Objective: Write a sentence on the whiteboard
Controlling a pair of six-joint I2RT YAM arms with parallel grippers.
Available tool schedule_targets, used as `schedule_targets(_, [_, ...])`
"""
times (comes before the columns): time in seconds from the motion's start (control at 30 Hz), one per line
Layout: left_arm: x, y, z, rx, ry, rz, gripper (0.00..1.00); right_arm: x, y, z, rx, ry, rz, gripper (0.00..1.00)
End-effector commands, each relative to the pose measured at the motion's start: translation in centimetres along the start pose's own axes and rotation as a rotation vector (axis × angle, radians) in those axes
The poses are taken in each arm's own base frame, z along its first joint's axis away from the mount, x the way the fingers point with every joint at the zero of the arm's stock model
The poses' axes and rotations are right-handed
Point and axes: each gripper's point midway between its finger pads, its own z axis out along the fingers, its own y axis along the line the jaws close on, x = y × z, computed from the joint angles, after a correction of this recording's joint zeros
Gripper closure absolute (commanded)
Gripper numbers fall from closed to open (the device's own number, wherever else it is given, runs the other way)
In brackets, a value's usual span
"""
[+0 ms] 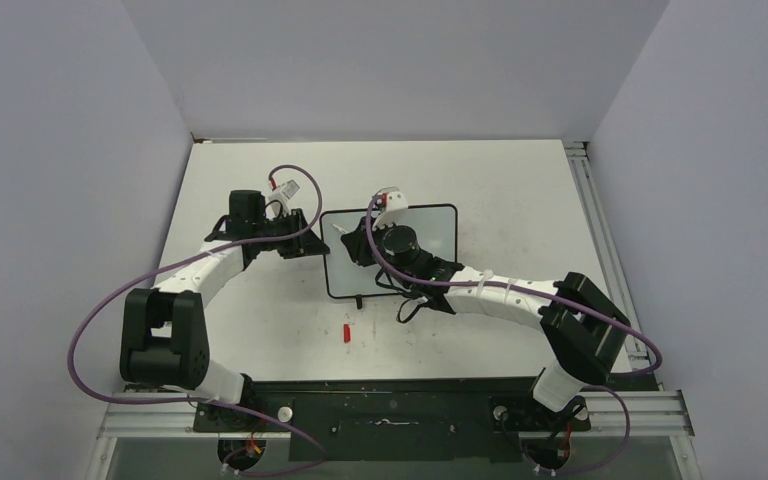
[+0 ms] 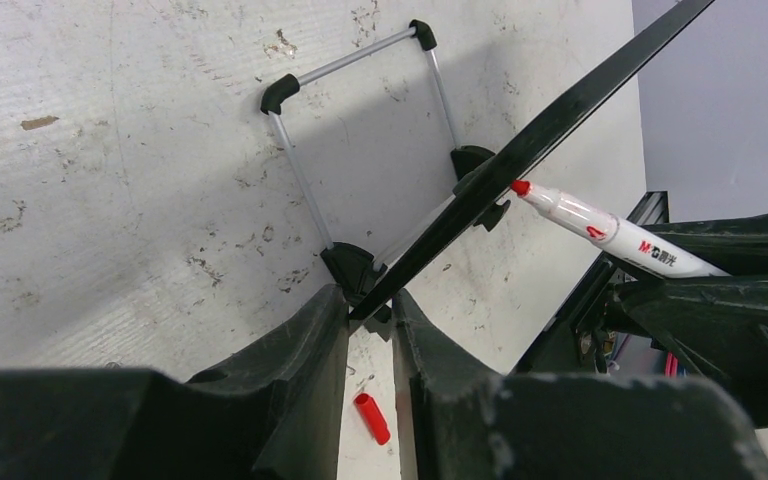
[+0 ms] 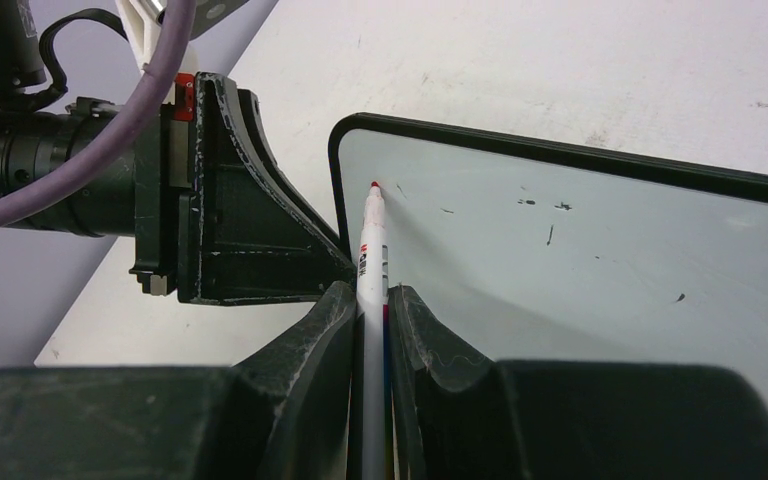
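The whiteboard sits mid-table, white with a thin black frame. My left gripper is shut on its left edge; in the left wrist view the fingers pinch the black frame near a corner. My right gripper is shut on a white marker. The marker's red tip rests at the board's top-left corner. The marker also shows in the left wrist view. I see no red words on the board, only a few small dark specks.
A red marker cap lies on the table in front of the board, also in the left wrist view. The board's wire stand with black feet shows behind it. The tabletop is scuffed white, with walls at the back and sides.
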Motion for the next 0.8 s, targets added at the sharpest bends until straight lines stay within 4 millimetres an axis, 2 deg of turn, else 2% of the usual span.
schedule_targets(0.0, [-1.3,-1.2,0.0,0.029,-0.019,0.05,0.8,-2.6,0.2,0.5,0.011,-0.075,0.015,0.95])
schedule_targets(0.77, [-1.4,-1.1,-0.1,0.017,-0.02,0.052,0.83,-2.5,-2.3,-1.2,0.078,-0.08,0.022,0.95])
